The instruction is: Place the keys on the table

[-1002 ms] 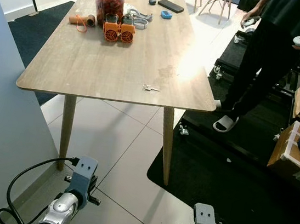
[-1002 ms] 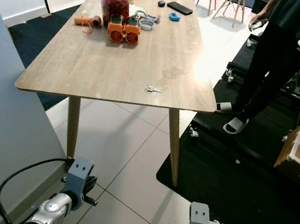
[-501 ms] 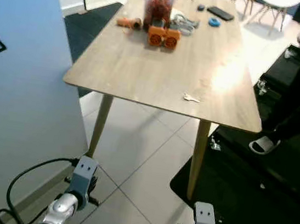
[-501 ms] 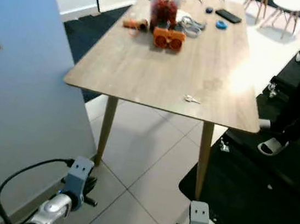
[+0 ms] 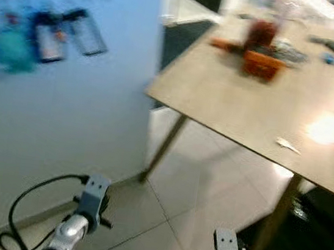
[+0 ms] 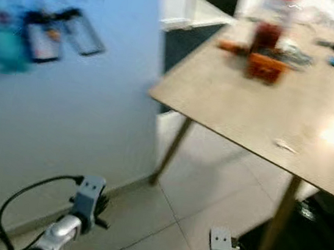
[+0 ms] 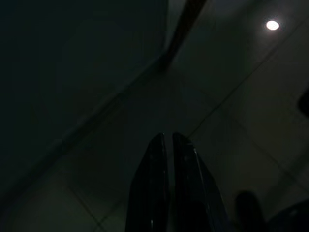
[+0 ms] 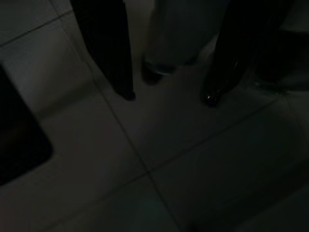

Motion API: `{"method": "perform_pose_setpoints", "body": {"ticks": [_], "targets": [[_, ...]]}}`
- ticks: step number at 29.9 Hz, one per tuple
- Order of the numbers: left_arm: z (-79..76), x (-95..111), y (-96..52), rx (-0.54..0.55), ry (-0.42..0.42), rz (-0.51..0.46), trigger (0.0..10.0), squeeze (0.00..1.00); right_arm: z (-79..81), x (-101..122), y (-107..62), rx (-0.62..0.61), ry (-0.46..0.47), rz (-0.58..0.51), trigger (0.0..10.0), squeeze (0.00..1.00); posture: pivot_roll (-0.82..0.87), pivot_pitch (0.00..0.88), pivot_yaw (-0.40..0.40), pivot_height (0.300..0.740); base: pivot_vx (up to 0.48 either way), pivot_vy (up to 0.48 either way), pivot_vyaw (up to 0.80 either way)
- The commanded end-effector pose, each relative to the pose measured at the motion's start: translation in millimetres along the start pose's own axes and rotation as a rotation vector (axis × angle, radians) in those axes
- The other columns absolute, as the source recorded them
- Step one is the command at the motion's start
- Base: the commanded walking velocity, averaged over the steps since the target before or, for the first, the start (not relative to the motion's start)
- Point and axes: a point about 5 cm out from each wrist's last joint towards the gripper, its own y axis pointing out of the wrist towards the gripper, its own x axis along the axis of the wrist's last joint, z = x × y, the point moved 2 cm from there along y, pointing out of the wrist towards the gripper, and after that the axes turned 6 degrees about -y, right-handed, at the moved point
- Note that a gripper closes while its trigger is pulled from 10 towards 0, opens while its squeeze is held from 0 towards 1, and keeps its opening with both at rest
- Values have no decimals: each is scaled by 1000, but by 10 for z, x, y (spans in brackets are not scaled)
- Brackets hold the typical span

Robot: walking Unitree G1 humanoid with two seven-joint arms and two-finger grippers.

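In the blurred left eye view some keys (image 5: 288, 145) lie on the wooden desk (image 5: 231, 103) near its front edge, toward three o'clock, well apart from the orange gadget (image 5: 261, 61) and red-filled jar (image 5: 262, 31) at one o'clock; a pale wall with hung items (image 5: 61, 37) stands at ten o'clock. The placing looks still to be done, so a reach toward the hung items seems called for. In the dark left wrist view the left gripper (image 7: 168, 140) hangs idle over floor tiles, fingers together. In the right wrist view the right gripper (image 8: 169, 96) hangs too, fingers apart and empty.
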Motion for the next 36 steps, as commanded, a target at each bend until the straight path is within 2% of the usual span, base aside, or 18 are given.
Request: {"method": "perform_pose_setpoints", "body": {"ticks": [1, 17, 36], "targets": [[11, 7, 4, 4, -2, 2, 10000, 0, 16, -7, 0, -1, 8, 2, 10000, 0, 93, 37, -25, 740, 0, 0, 800], [49, 23, 25, 45, 42, 24, 10000, 0, -12, 38, 11, -18, 13, -14, 10000, 0, 89, 31, -21, 740, 0, 0, 800], [66, 13, 22, 61, 53, 32, 10000, 0, -31, 120, 33, -29, 16, -38, 10000, 0, 87, 32, -21, 740, 0, 0, 800]]}}
